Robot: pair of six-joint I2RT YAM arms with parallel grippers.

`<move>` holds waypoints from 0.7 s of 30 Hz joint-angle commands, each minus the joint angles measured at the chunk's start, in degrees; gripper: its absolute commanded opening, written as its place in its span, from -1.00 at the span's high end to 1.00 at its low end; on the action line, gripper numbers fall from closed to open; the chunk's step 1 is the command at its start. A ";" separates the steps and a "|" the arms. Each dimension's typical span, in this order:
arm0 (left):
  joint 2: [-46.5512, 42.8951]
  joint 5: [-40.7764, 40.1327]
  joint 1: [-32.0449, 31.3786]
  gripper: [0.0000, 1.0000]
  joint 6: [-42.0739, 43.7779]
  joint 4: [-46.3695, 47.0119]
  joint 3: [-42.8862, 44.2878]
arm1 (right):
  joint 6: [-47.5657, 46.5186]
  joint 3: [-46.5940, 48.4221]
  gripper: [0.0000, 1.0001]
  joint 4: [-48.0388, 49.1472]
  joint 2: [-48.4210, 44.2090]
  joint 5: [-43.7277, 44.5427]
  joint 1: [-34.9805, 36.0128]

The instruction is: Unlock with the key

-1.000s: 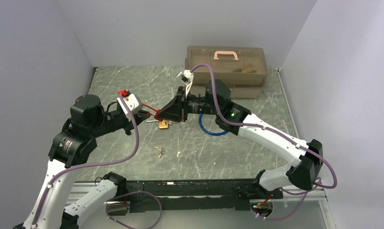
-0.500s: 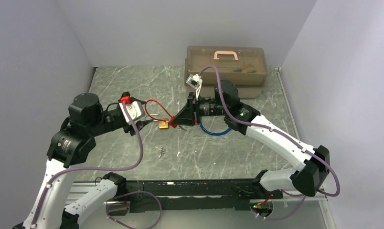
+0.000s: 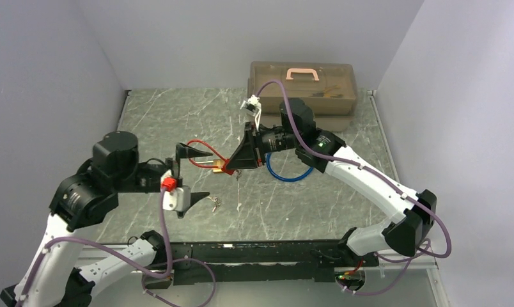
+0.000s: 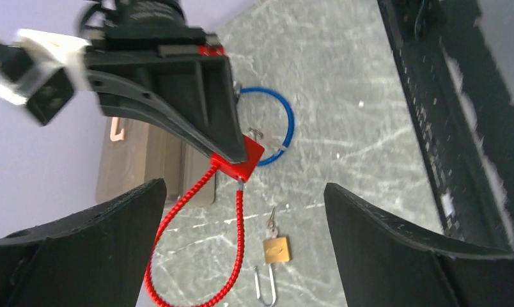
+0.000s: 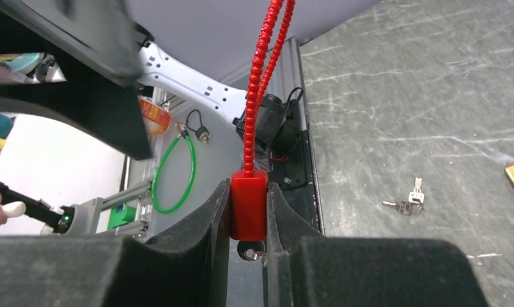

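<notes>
The right gripper (image 3: pixel 231 165) clamps the red cable lock (image 5: pixel 249 206); the left gripper (image 3: pixel 192 174) stands wide open facing it, near its cable.

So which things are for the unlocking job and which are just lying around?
For the job: red cable lock, its key, right pincer gripping it, open left pincer.
Just lying about: brass padlock, blue cable loop, loose keys, toolbox.
</notes>
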 commanded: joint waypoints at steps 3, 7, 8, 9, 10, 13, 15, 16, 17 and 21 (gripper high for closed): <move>2.21 -11.01 -5.27 -0.99 15.17 0.41 -2.02 | -0.75 6.93 1.00 -1.93 1.54 -2.10 2.21; 3.14 -17.36 -8.14 -0.99 18.74 1.93 -1.79 | -0.65 7.36 1.00 -2.01 2.08 -1.94 2.82; 3.56 -18.56 -8.71 -0.99 19.03 2.26 -1.74 | -0.73 7.45 1.00 -2.13 2.18 -1.88 3.05; 3.95 -19.26 -9.06 -0.99 19.40 2.08 -1.53 | -0.82 7.60 1.00 -2.25 2.28 -1.89 3.18; 4.42 -19.88 -9.49 -0.99 20.16 1.28 -1.32 | -0.86 7.62 1.00 -2.27 2.32 -1.94 3.28; 4.72 -22.26 -10.07 -0.99 21.32 0.84 -2.15 | -1.23 7.47 1.00 -2.72 1.96 -1.98 3.34; 4.64 -22.92 -10.04 -0.99 21.17 1.21 -2.88 | -1.23 7.15 1.00 -2.73 1.65 -2.07 3.42; 4.84 -22.86 -10.09 -0.99 20.74 1.34 -2.94 | -1.06 6.98 1.00 -2.61 1.68 -2.12 3.46; 5.06 -22.77 -10.04 -0.92 20.56 1.26 -3.02 | -0.97 6.87 1.00 -2.44 1.54 -2.34 3.50; 5.98 -23.72 -10.11 -0.44 20.96 1.00 -3.13 | -1.43 7.03 1.00 -2.89 1.53 -2.81 3.84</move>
